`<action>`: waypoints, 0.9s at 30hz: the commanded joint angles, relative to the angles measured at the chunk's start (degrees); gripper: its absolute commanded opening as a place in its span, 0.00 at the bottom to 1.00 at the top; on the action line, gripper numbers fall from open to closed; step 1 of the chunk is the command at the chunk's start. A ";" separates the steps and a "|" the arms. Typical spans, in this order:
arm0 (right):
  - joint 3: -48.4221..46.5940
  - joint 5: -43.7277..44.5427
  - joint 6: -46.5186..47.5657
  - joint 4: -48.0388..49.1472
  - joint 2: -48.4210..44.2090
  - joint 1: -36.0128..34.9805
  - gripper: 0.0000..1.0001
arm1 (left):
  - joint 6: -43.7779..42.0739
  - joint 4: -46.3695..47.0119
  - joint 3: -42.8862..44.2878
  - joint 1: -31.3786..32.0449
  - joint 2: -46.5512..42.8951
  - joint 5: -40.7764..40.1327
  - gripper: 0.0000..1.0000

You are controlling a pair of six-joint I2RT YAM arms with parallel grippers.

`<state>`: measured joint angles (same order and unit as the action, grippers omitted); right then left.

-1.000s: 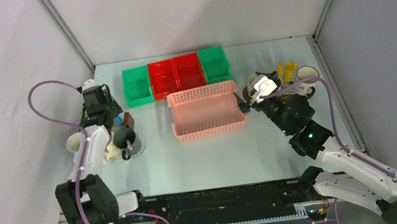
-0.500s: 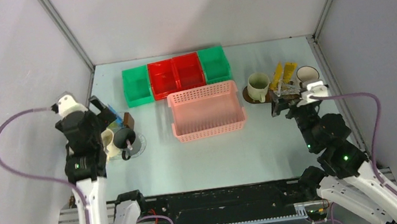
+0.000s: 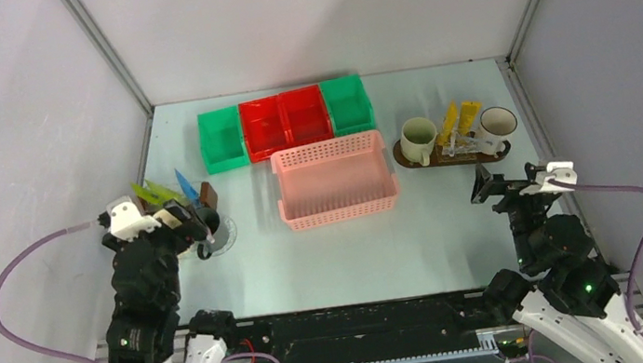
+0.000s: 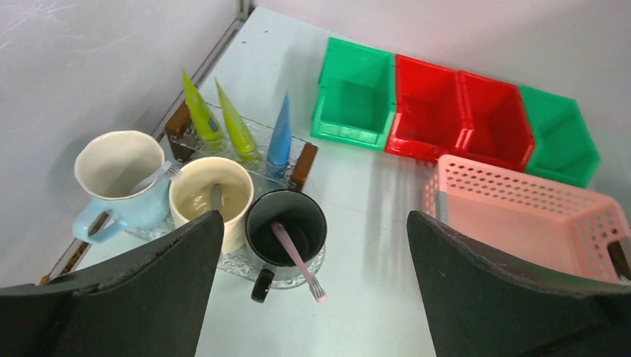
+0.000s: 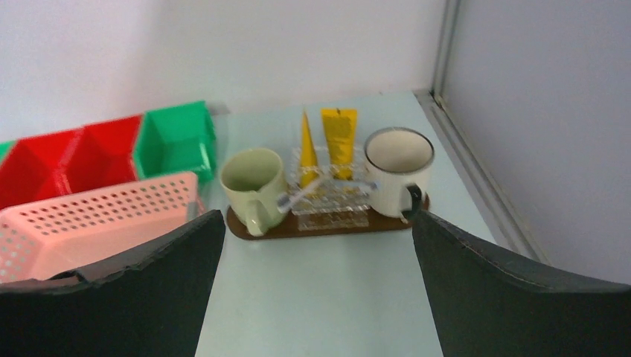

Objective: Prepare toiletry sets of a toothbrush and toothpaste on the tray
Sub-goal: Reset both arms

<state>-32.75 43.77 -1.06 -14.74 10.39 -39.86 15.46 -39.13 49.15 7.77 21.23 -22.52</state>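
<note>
The dark brown tray (image 3: 409,162) lies at the back right. It holds a cream mug (image 3: 417,139), a white mug (image 3: 498,123), two yellow tubes (image 3: 459,116) and a clear rack with a thin brush (image 5: 327,195). In the right wrist view the tray (image 5: 253,229) lies ahead of my open, empty right gripper (image 5: 316,297), which hangs near the front (image 3: 504,186). At the left, a white-and-blue mug (image 4: 119,175), a cream mug (image 4: 212,197) and a dark mug (image 4: 286,227) with a pink brush (image 4: 298,260) stand on a clear disc (image 4: 238,264). Behind them stand two green tubes (image 4: 199,111) and a blue tube (image 4: 281,134). My left gripper (image 4: 312,297) is open and empty above them (image 3: 180,221).
A pink lattice basket (image 3: 334,180) sits mid-table. A row of green and red bins (image 3: 286,120) stands behind it. The enclosure walls close in on the left, right and back.
Both arms have pulled back toward the near edge. The right gripper has left the tray, uncovering the cream mug. The left gripper has risen above the mugs.
</note>
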 commanded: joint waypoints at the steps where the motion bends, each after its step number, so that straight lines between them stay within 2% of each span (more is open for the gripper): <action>1: -2.69 7.21 -6.22 -10.59 -2.61 0.21 1.00 | -1.98 -1.50 -1.03 6.20 -5.87 -5.22 1.00; 6: -5.88 11.99 -11.79 -20.37 -5.87 0.15 0.99 | -2.74 -0.66 -7.04 11.72 -17.71 -9.18 1.00; 12: -6.19 15.57 -17.07 -24.34 -14.16 0.05 0.99 | -2.29 2.62 -14.68 12.10 -32.29 -6.50 1.00; 15: -6.79 18.18 -20.75 -27.14 -15.50 0.11 1.00 | 2.46 -1.09 -14.10 12.09 -33.17 -8.42 1.00; 20: -7.22 18.26 -23.74 -29.57 -15.41 0.15 1.00 | 8.66 -3.73 -15.45 12.34 -34.24 -7.20 1.00; 23: -7.30 19.48 -25.25 -30.56 -15.43 0.07 0.99 | 15.05 -6.11 -16.75 14.82 -34.36 -8.07 1.00; 27: -7.33 19.69 -25.82 -30.94 -15.32 -0.23 0.99 | 15.15 -6.68 -16.84 17.20 -34.33 -9.81 1.00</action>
